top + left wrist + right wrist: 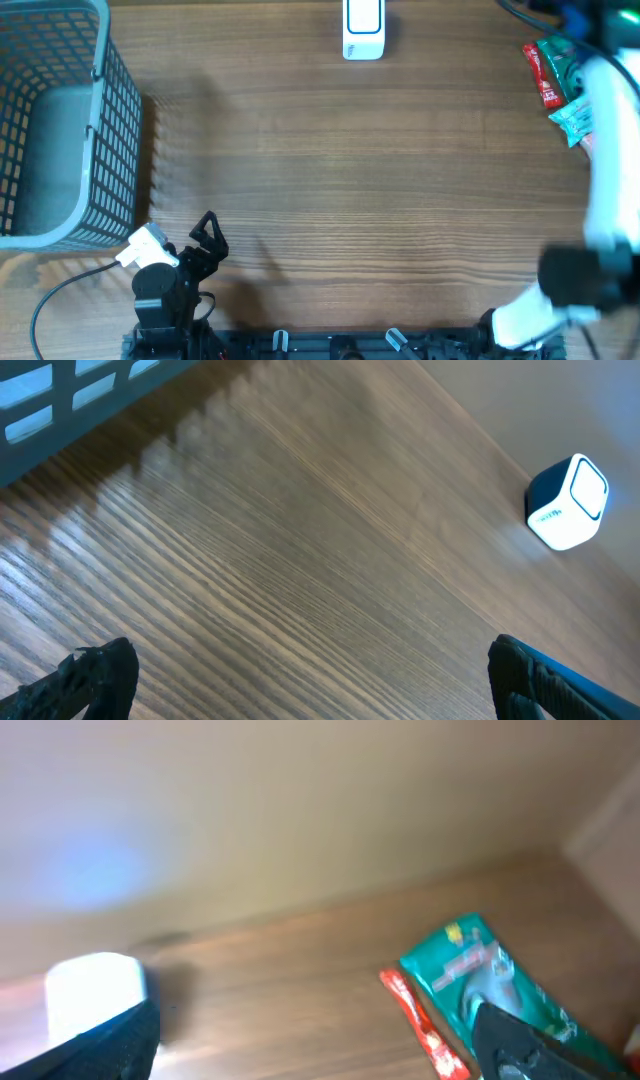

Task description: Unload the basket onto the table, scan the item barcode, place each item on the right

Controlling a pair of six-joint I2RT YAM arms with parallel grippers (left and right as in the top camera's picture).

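Grey mesh at far left: what is it? (Reader)

It is a basket (60, 120) standing on the wooden table (400, 200). Just right of it, at the near edge, is the left gripper (208, 235), its jaws spread wide with nothing between them. (Legend)

And at top centre? (Reader)

That is the white scanner (362, 30), at the table's far edge and well apart from both arms. (Legend)

Where is the item? (Reader)

In the far right corner. The green packet (570, 100) lies on the table, with a red packet (541, 75) just beside it on its left. The white right arm (610, 180) reaches over them. In the wrist view, the right gripper (310, 1055) has its jaws parted wide and grips nothing. The green packet is partly hidden behind one fingertip. (Legend)
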